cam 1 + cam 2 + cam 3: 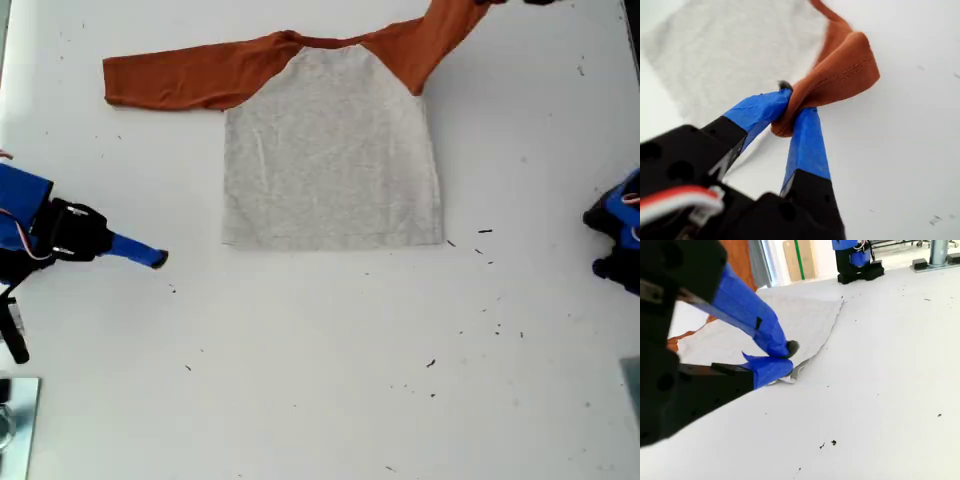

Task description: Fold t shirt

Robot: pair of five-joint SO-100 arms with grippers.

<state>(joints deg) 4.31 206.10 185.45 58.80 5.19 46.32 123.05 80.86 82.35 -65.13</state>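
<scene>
T shirt [330, 150] flat on white tabletop [330, 380], grey body face-down/plain side up. My first pincer [792, 112] clamped on rust sleeve cuff [840, 75], cuff lifted, bunched betw. the blue tips. My second pincer [782, 357] nearly closed, nothing held; shirt hem corner [790, 379] just beyond its tips.
</scene>
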